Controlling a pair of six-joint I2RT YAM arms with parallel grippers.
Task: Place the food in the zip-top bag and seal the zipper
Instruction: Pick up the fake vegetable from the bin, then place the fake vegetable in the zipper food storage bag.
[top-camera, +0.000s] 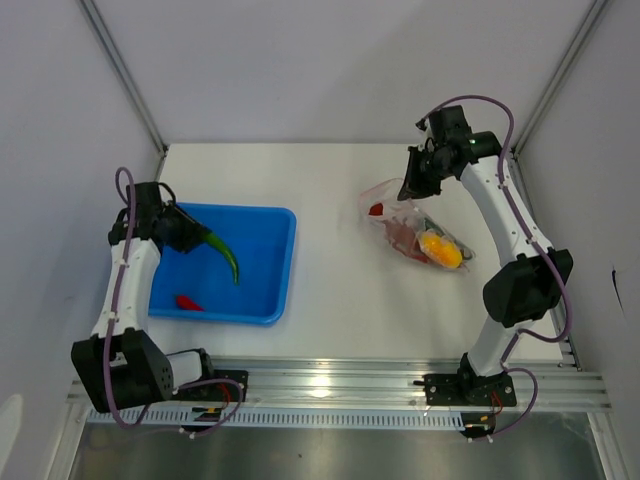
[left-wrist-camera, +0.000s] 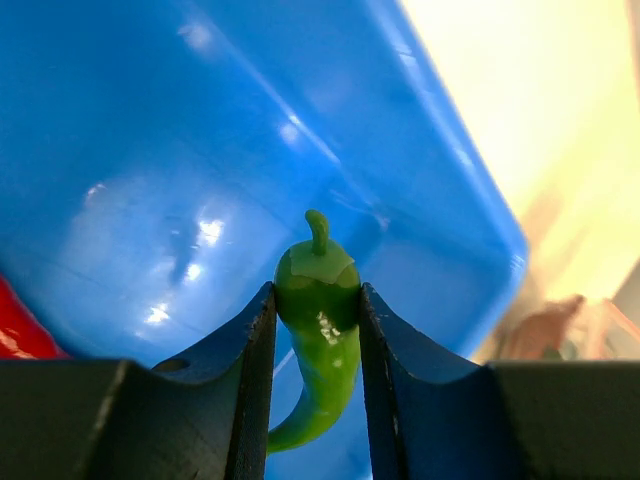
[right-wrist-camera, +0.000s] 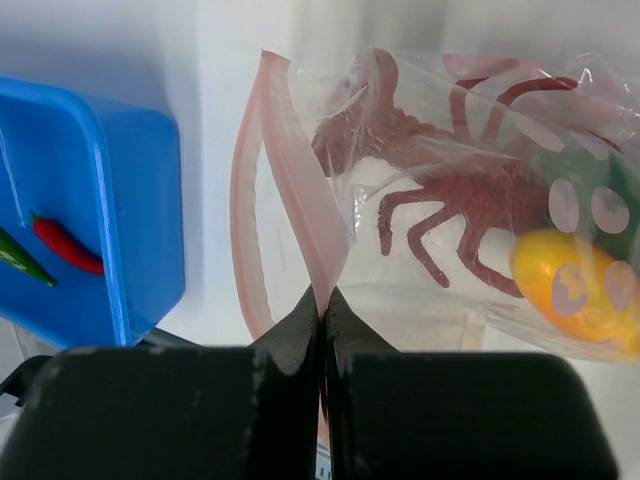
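Left jaws: narrowed onto a glossy green chili pepper (left-wrist-camera: 325, 370), gripped near its stem end.
Bench (top-camera: 330, 180): flat, matte white, walled by pale panels.
Blue tray (top-camera: 270, 270): smooth plastic, left side; one red chili (top-camera: 188, 302) inside, the held pepper above it.
Right jaws: shut tight, pinching the pale pink zipper (right-wrist-camera: 300, 200) of the clear, crinkly zip-top bag (right-wrist-camera: 480, 150), right side; yellow-orange fruit (right-wrist-camera: 565, 285) inside.

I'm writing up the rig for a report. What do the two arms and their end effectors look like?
The left arm and right arm have slim white links joined by bulky black joint housings. A thin purple cable loops along each. The left end effector and right end effector are matte black, with two wedge-shaped fingers.
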